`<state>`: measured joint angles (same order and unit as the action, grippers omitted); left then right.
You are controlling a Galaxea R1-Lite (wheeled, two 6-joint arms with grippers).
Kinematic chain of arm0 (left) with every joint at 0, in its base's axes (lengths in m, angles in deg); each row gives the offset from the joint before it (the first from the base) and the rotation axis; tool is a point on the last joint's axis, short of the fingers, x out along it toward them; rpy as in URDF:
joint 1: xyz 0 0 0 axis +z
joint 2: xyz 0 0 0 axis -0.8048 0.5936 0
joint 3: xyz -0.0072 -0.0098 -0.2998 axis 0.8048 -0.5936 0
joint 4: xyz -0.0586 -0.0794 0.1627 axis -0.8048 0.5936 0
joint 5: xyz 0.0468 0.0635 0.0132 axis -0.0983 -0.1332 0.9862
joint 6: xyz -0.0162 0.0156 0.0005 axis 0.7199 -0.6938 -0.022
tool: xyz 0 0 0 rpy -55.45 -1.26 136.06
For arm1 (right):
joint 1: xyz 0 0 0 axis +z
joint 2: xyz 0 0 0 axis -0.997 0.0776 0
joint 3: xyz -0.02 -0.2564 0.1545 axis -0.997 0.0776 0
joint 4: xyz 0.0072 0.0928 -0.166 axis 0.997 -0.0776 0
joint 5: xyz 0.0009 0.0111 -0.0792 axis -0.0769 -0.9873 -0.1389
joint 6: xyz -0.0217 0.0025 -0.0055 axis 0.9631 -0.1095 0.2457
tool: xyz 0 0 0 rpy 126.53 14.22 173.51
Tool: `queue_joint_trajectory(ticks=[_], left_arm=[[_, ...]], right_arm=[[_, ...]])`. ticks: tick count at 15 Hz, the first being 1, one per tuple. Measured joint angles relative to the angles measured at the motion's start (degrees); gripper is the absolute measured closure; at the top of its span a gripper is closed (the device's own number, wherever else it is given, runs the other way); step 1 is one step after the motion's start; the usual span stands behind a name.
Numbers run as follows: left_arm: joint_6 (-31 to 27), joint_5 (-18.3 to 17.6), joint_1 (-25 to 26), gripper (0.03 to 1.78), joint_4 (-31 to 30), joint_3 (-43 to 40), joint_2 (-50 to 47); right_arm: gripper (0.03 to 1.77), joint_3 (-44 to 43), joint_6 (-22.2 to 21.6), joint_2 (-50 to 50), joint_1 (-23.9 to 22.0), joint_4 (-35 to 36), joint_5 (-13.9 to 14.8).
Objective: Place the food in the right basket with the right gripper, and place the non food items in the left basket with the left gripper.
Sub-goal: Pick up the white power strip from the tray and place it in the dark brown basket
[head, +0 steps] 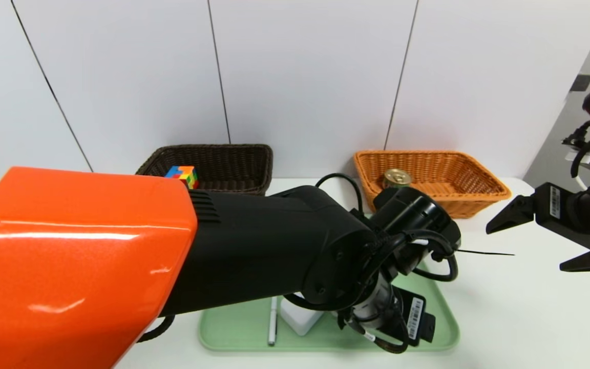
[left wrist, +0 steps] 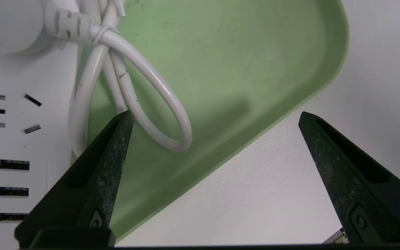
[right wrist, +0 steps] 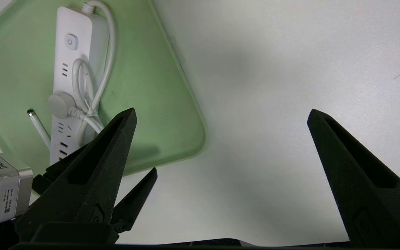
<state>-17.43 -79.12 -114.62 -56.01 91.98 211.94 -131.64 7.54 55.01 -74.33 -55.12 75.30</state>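
Note:
My left gripper (left wrist: 215, 114) hangs open low over the corner of a green tray (left wrist: 238, 52), empty, one finger beside the looped cord (left wrist: 151, 104) of the white power strip (left wrist: 12, 139). The slim white pen (head: 273, 320) lies on the tray next to the strip (head: 300, 318). The puzzle cube (head: 182, 176) sits in the dark brown left basket (head: 213, 164). The tin can (head: 396, 178) rests in the orange-tan right basket (head: 430, 177). My right gripper (head: 528, 248) hovers open and empty above the bare table at the right (right wrist: 221, 111).
The white table (head: 505, 318) stretches between the tray and the right arm. Both baskets stand against the white back wall. My orange-shelled left arm (head: 69, 256) blocks much of the left foreground. A thin dark line (head: 484, 252) marks the tabletop.

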Motion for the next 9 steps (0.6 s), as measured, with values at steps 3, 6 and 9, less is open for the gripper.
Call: queue_joint_trajectory(ticks=[3,6,9], left_arm=[[-1.04,1.99,0.02,0.12,0.13,0.12,0.05],[-1.1,2.16,0.02,0.12,0.17,0.43,0.3],[-1.05,2.21,0.04,0.12,0.17,0.48,0.61]], right_arm=[[0.1,0.09,0.0,0.0,0.0,0.05,0.02],[0.1,0.15,0.0,-0.02,-0.04,0.0,0.0],[0.1,0.15,-0.02,-0.22,-0.02,0.02,-0.02]])
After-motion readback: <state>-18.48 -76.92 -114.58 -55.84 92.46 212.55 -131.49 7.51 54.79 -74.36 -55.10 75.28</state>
